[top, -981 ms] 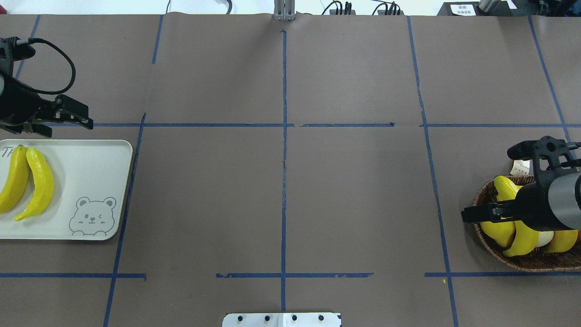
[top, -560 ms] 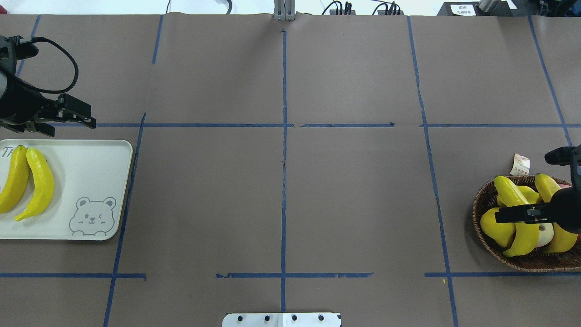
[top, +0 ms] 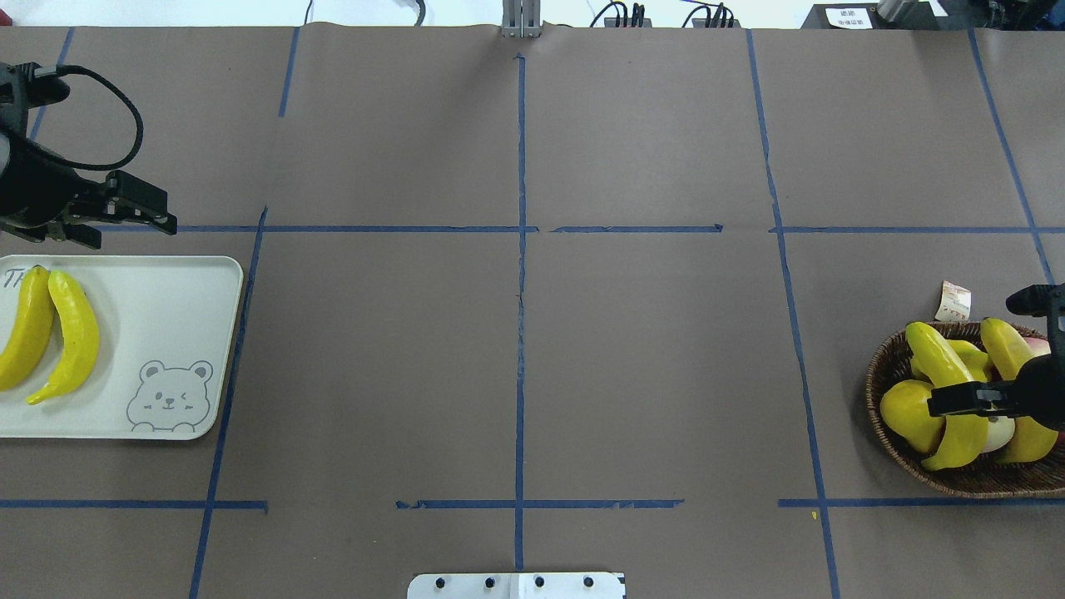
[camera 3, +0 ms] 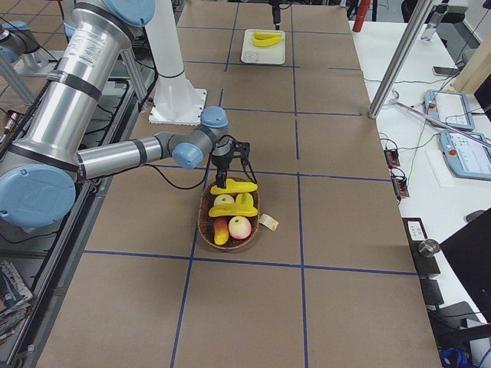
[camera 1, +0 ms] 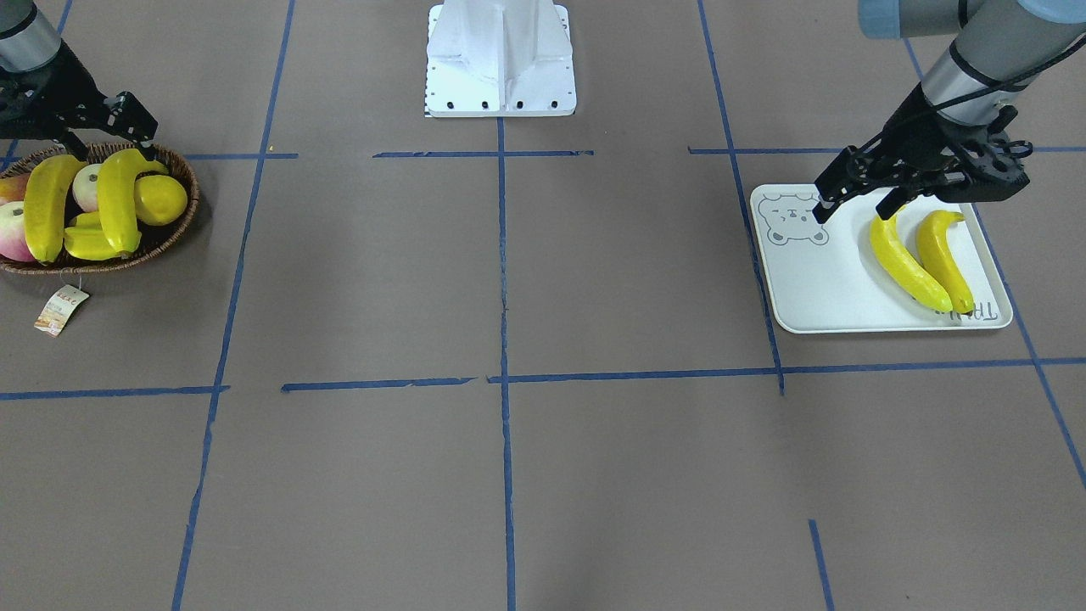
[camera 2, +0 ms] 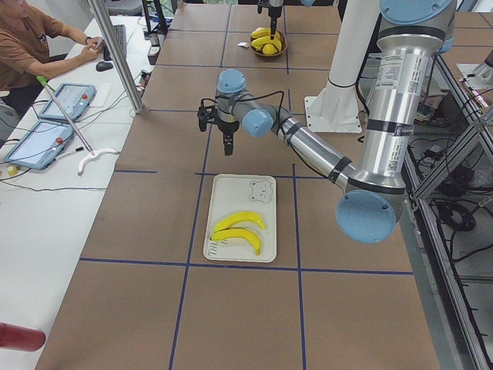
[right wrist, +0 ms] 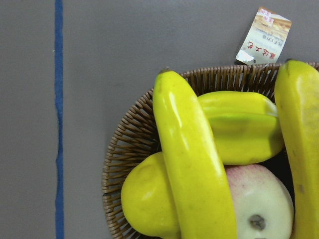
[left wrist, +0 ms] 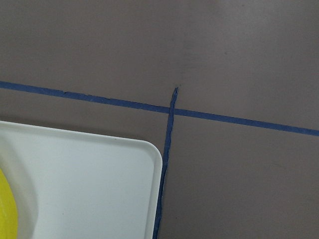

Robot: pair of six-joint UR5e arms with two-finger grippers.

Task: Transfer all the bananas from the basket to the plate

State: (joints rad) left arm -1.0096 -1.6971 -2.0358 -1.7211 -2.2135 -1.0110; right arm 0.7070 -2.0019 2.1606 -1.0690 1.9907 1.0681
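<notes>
Two bananas [top: 948, 391] [top: 1017, 366] lie in the wicker basket [top: 882, 433] at the table's right end, on top of other fruit. My right gripper [top: 977, 404] hangs open just over them with its fingers spread wide, holding nothing. The right wrist view looks down on the nearer banana [right wrist: 192, 169], with the second banana [right wrist: 299, 139] at its edge. At the left end the plate [top: 166, 333] carries two bananas [top: 25, 333] [top: 75, 337]. My left gripper [top: 121, 229] hovers open and empty beyond the plate's far edge.
The basket also holds a lemon [right wrist: 144, 199], a starfruit [right wrist: 239, 124] and an apple [right wrist: 259, 204]. Its paper tag [top: 953, 301] lies on the table beside it. Blue tape lines cross the brown table cover. A person sits at a side desk [camera 2: 46, 46].
My right gripper has dropped lower over the basket and shifted towards the table's right end, uncovering the bananas. The left arm has hardly moved.
</notes>
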